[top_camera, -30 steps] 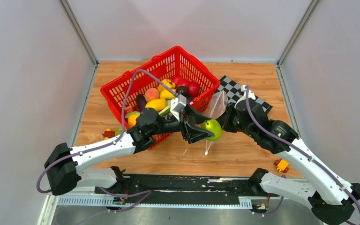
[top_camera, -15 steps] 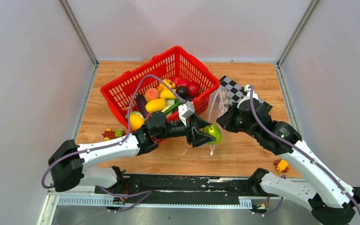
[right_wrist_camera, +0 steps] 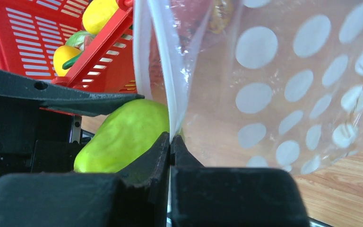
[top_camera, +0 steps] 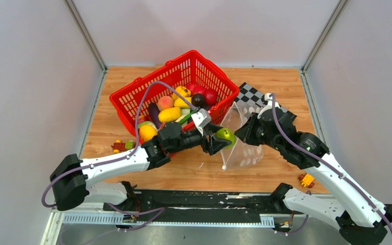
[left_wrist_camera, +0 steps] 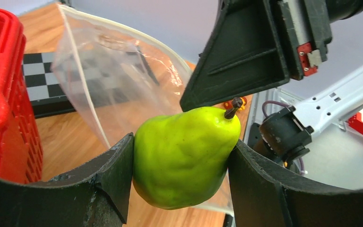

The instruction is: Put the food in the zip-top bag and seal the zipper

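Note:
My left gripper (top_camera: 219, 139) (left_wrist_camera: 182, 144) is shut on a green pear (top_camera: 226, 135) (left_wrist_camera: 184, 156), one piece of the food, gripping it by its sides. The pear hangs at the open mouth of the zip-top bag (top_camera: 242, 148) (left_wrist_camera: 118, 85), a clear bag with white dots (right_wrist_camera: 274, 94). My right gripper (top_camera: 242, 133) (right_wrist_camera: 170, 137) is shut on the bag's mouth edge, pinching the white zipper (right_wrist_camera: 168, 85) strip and holding the bag up above the table. More food (top_camera: 181, 104) in yellow, red, orange and dark colours lies in the red basket (top_camera: 132, 97).
The red basket (right_wrist_camera: 23, 38) stands tilted at the back left, close behind my left arm. A black-and-white checkerboard (top_camera: 255, 96) lies behind the bag. Small toy blocks sit at the left (top_camera: 120, 145) and near the right arm's base (top_camera: 306, 179).
My left gripper has lowered the pear at the bag's mouth. The bag has swung wider, its dotted body now spread towards the lower right.

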Action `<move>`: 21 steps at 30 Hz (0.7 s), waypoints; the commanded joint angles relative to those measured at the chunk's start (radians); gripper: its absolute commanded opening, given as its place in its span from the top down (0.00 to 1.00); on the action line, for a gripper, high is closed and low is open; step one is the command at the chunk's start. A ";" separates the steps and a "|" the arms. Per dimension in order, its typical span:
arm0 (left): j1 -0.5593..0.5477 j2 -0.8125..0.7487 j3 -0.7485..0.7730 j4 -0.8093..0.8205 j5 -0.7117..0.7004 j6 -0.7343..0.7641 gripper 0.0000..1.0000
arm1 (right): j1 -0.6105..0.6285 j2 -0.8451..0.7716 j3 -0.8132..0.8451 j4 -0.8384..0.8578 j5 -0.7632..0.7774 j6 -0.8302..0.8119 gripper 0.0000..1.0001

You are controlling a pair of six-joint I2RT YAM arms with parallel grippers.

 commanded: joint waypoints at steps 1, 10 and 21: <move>-0.007 -0.004 0.040 0.014 -0.052 0.048 0.54 | -0.005 -0.013 0.047 -0.001 -0.063 -0.022 1.00; -0.008 0.045 0.044 0.144 -0.120 -0.036 0.50 | -0.004 -0.042 0.023 0.077 -0.132 0.027 1.00; -0.008 0.056 0.020 0.207 -0.160 -0.075 0.38 | -0.018 -0.075 -0.038 0.175 -0.247 0.138 1.00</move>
